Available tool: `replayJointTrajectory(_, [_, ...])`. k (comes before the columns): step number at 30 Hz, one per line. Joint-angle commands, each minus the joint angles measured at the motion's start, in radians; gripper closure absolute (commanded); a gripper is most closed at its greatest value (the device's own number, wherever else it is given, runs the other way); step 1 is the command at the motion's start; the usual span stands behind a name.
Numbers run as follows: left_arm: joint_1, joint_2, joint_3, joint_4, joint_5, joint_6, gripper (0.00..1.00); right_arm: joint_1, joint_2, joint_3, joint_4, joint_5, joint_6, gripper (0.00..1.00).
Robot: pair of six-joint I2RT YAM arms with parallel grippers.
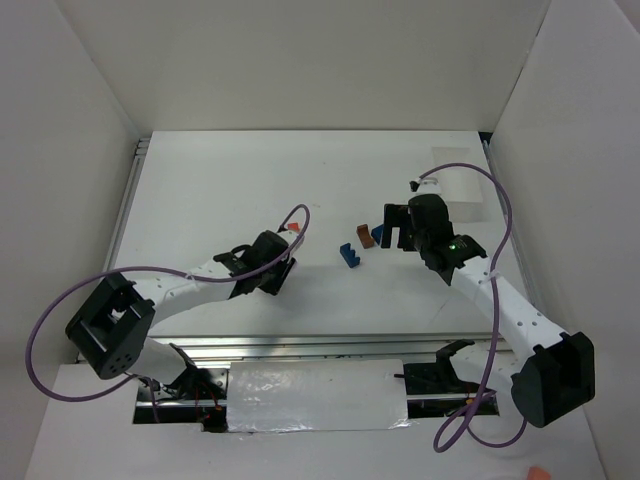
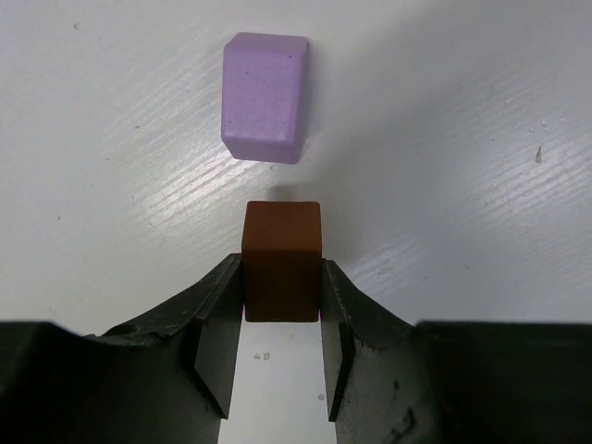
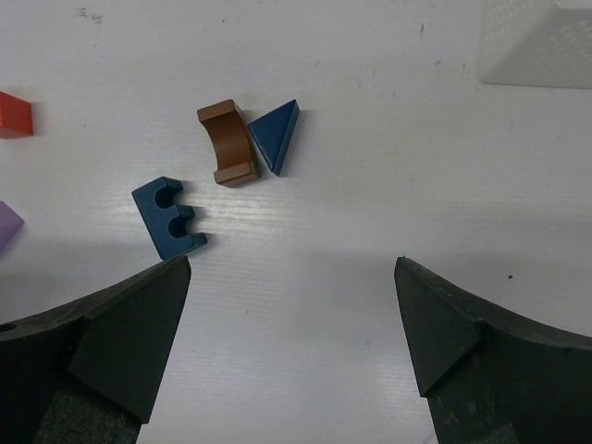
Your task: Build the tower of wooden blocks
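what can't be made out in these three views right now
- top external view: the brown-orange block gripped by the left hand cannot be picked out; the hand covers it.
- right wrist view: the purple block and red block are cut by the left edge, the clear tray by the top edge.
- left wrist view: whether the gripped block touches the table, seen only from above.

purple block (image 2: 264, 97), red-brown block (image 2: 282, 268), blue block (image 3: 171, 217)

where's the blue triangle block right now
In the right wrist view the blue triangle block sits upper left of centre, just right of the brown arch block, with the notched blue block lower left of both.
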Motion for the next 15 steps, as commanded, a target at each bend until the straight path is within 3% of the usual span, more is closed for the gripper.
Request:
replayJointTrajectory(1, [0.003, 0.005, 0.005, 0.016, 0.035, 0.017, 0.76, -0.006, -0.02, 0.007, 0.026, 0.008, -0.018, 0.0])
replayJointTrajectory(11, [0.018, 0.12, 0.072, -0.038, 0.003, 0.009, 0.77, -0.012, -0.001, 0.016, 0.02, 0.017, -0.019, 0.0])
replayJointTrajectory(15, [0.038, 0.109, 0.066, -0.03, 0.018, 0.012, 0.69, -0.012, 0.006, 0.019, 0.003, 0.047, -0.015, 0.0])
